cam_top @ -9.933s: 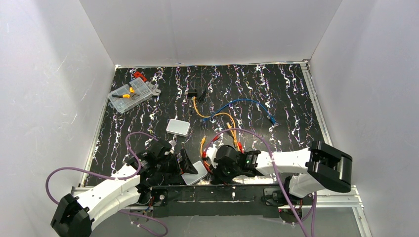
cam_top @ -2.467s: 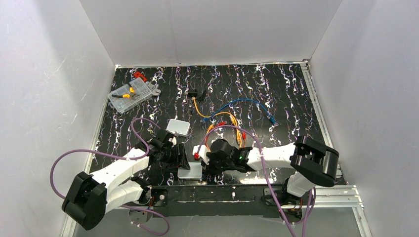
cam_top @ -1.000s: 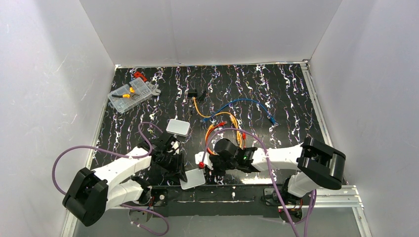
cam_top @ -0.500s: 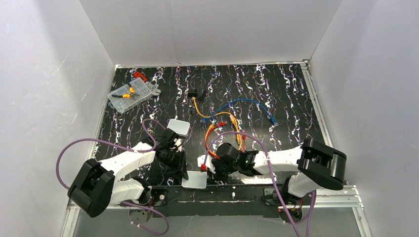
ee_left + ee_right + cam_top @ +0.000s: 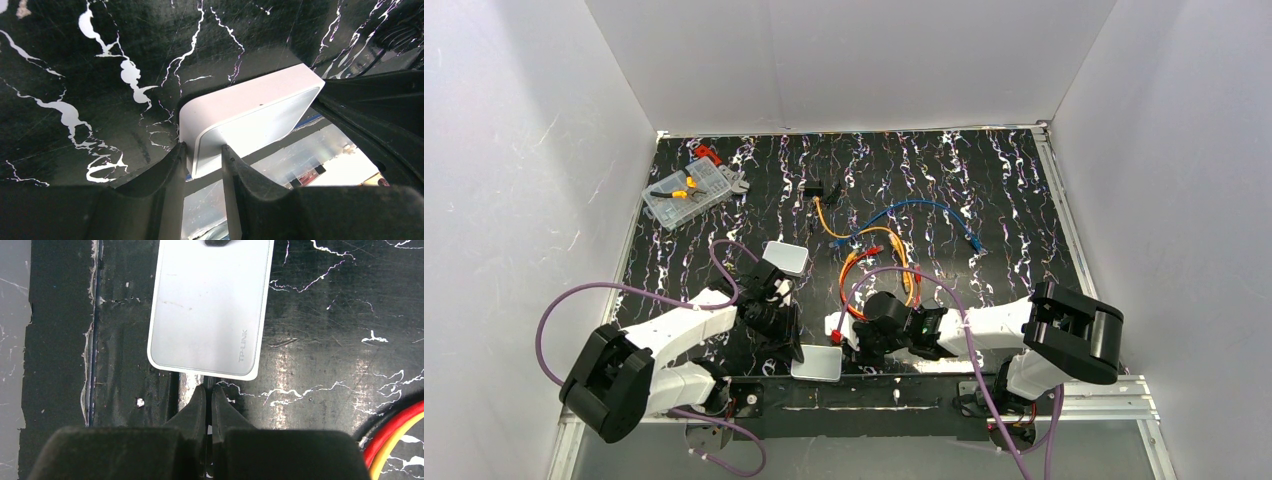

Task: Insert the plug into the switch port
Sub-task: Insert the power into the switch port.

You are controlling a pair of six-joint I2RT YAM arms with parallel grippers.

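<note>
We've got the flat box (image 5: 817, 365) at the table's (image 5: 1004, 180) near edge, ctr, btwn the two arm bases. L gripper (image 5: 204, 150) is on its left w/ one box corner btwn the fingers; R gripper (image 5: 206, 387) is on its right, tips right at the box's short edge. Small box (image 5: 785, 258) lies just behind the L gripper. Cable loops (image 5: 864, 258) sit behind the R gripper, a longer cable (image 5: 919, 203) further back & right, an adapter (image 5: 814, 188) behind those, mid-table. Compartment case (image 5: 689, 190) is far back left, well apart from the rest.

White arms (image 5: 679, 325) with black joints, looping purple cables (image 5: 549, 310) and black fingers (image 5: 150, 200).
</note>
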